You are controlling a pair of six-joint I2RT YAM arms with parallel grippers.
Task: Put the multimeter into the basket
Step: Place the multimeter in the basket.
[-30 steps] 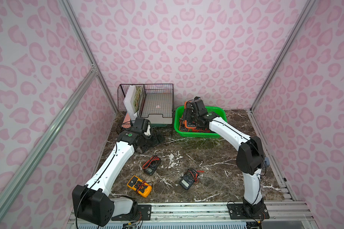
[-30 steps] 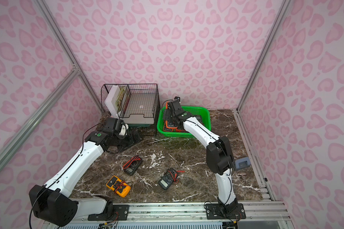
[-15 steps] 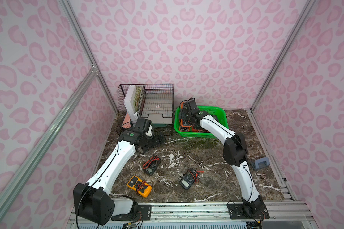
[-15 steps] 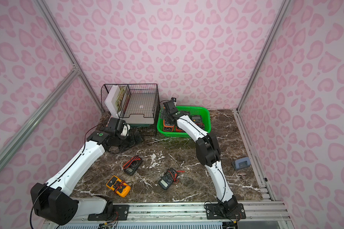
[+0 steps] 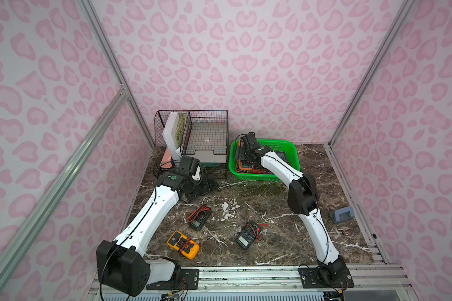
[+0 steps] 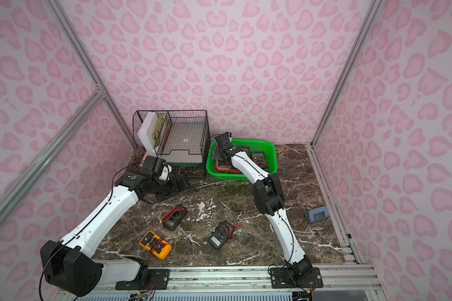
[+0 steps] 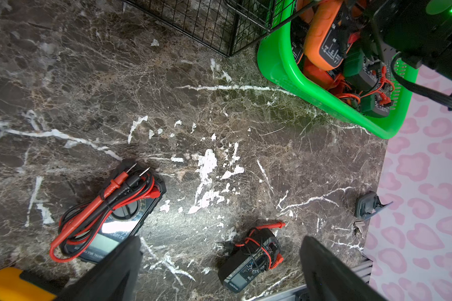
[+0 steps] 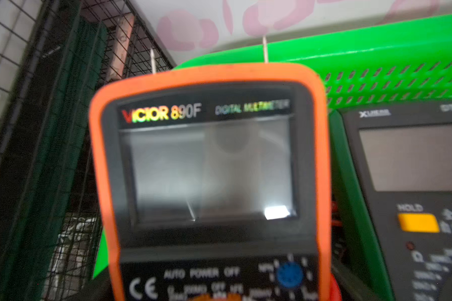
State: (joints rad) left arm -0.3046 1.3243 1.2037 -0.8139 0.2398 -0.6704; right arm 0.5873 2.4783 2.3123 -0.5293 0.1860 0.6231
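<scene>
Lying face up in the left end of the green basket, the orange multimeter has its long axis running front to back. We judge its display end to point toward the rear wall, with two probe tips showing past that end. A dark green-cased meter lies beside it. The right gripper hangs just above it, elbow raised and forearm crossing the basket's front rim; its jaws stand wide open. The left gripper is spread wide and empty over the marble table, near the black wire organiser, arm stretched forward.
</scene>
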